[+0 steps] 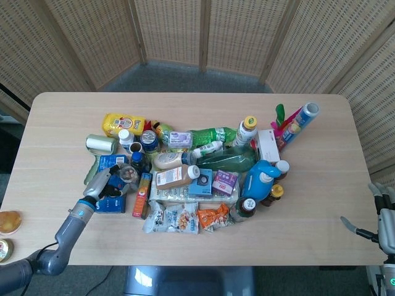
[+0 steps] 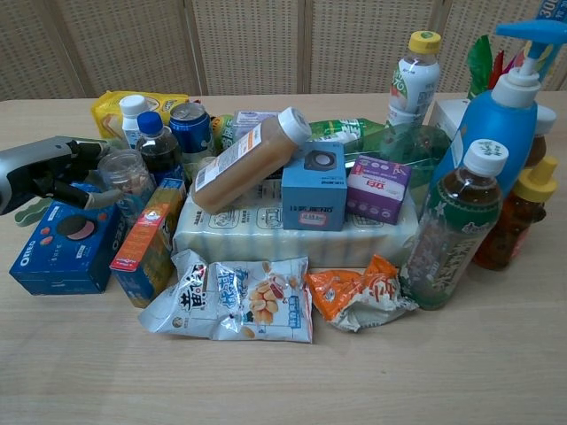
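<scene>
My left hand point(image 2: 40, 173) reaches in from the left edge of the pile and grips a small clear jar point(image 2: 126, 177) of brown bits, fingers behind it and thumb in front. In the head view the left hand point(image 1: 102, 184) lies over a blue cookie box point(image 1: 112, 205), with the jar point(image 1: 128, 175) at its fingertips. The jar leans slightly beside a dark bottle with a blue cap point(image 2: 159, 146). My right hand point(image 1: 384, 219) hovers off the table's front right corner, fingers spread, holding nothing.
The blue cookie box point(image 2: 62, 248) lies under the left hand, an orange carton point(image 2: 146, 243) right of it. A dense pile of bottles, cans, boxes and snack bags fills the middle of the wooden table point(image 1: 308, 246). A blue pump bottle point(image 2: 514, 115) stands at the right.
</scene>
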Tool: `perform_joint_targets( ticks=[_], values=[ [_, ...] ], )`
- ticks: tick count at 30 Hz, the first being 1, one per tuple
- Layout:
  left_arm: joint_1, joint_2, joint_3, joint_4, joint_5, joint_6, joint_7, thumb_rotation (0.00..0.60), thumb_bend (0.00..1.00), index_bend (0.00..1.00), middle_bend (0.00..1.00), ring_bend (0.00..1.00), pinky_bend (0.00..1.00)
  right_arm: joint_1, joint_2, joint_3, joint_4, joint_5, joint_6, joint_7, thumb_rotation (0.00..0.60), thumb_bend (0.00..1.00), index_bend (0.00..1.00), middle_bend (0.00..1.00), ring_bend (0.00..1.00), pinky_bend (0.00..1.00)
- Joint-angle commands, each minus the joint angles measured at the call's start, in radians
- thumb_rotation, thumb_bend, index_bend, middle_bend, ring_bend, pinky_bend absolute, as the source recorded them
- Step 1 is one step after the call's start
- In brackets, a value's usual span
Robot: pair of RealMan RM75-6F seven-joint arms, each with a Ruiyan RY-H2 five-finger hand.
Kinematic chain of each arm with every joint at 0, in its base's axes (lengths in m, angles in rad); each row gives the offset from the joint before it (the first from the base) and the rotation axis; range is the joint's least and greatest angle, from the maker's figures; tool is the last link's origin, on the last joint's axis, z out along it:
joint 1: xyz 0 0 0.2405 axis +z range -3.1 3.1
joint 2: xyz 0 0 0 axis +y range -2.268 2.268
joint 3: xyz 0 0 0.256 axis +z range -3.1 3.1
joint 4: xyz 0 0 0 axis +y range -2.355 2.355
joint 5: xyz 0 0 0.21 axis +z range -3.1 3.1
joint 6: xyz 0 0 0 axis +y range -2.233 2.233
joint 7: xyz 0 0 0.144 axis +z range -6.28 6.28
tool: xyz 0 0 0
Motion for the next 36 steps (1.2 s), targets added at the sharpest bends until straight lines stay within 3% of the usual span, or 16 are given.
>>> perform_joint_targets(
  ticks=[1,20,36],
  values=[
    [0.013,0.019,-0.007,-0.013,0.007,0.017,-0.028,0.600,0.53,0.38,0.37,0.44,0.33,0.002,-0.002,0.000,0.000,-0.002,-0.002,-0.002,0.296,0.01,0.00,0.00,0.00,0.00],
    [0.138,0.331,-0.013,-0.273,0.130,0.214,-0.157,0.600,0.52,0.37,0.36,0.44,0.33,0.029,-0.026,0.008,0.016,-0.008,-0.037,-0.005,0.292,0.01,0.00,0.00,0.00,0.00],
    [0.159,0.495,-0.080,-0.455,0.159,0.324,-0.228,0.600,0.51,0.37,0.36,0.44,0.33,0.031,-0.070,0.002,0.075,-0.007,-0.055,0.044,0.298,0.01,0.00,0.00,0.00,0.00]
  ],
)
